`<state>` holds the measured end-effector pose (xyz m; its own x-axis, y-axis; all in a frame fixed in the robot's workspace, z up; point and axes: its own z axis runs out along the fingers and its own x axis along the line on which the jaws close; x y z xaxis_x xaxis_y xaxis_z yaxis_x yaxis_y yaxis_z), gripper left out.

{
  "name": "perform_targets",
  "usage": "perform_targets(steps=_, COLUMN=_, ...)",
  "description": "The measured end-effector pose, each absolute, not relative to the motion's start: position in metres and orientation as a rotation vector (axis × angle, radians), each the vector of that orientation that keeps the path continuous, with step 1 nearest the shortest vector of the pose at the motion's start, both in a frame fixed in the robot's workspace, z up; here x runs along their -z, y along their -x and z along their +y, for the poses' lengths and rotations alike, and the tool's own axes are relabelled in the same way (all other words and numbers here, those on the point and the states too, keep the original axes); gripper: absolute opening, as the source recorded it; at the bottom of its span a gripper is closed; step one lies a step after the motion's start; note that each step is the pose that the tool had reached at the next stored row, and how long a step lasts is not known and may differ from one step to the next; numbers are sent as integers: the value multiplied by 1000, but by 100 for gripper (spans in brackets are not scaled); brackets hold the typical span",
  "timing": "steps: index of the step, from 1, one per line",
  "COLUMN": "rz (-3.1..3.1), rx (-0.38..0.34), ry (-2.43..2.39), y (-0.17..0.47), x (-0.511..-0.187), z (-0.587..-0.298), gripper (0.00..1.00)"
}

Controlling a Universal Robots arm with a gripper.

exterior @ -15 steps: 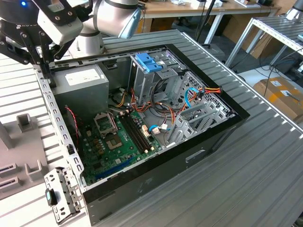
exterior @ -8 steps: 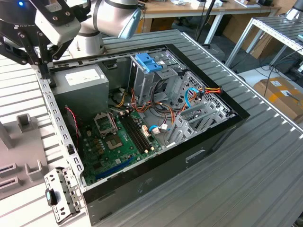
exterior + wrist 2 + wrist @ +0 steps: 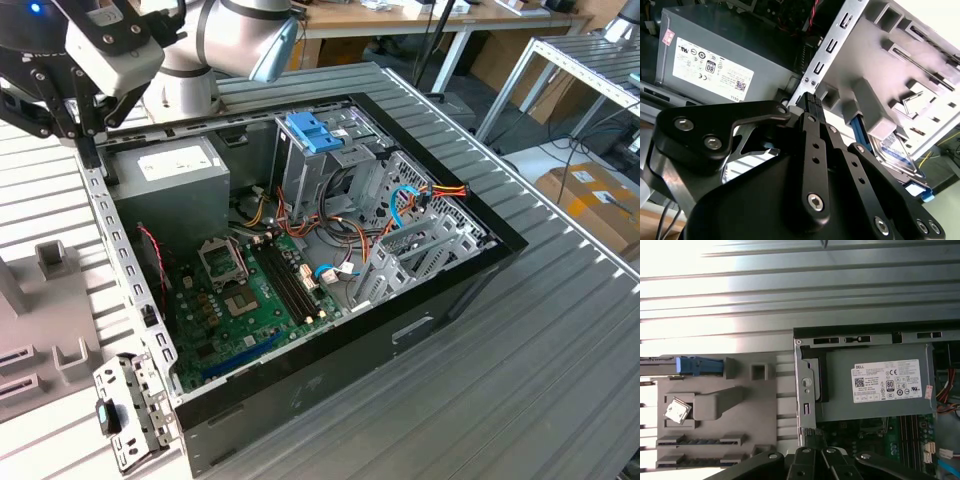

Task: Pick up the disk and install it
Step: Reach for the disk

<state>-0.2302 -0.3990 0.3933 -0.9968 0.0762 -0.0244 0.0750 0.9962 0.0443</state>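
Pincer pinched narrow, nothing in it. It hangs over the corner rail of the open case, near the power supply. The disk stands on edge in a slot of the grey holder on the surface beside the case, apart from my pincer. I judge it is parked upright so its edges can be gripped. The second wrist view shows its label face. The first wrist view gives its blue rail from above.

- The exterior view is looking down aslant, from well back, onto the computer case.
- The first wrist view is facing straight down at its edge.
- The second wrist view is peering close past the gripper (tilted sideways).
- All are sharing the power-supply box.
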Motion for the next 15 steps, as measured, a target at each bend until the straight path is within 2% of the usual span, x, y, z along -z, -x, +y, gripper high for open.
perform_targets(steps=15, rz=3113, rx=-68, ry=-118, y=242, x=-393, z=-399, gripper=11)
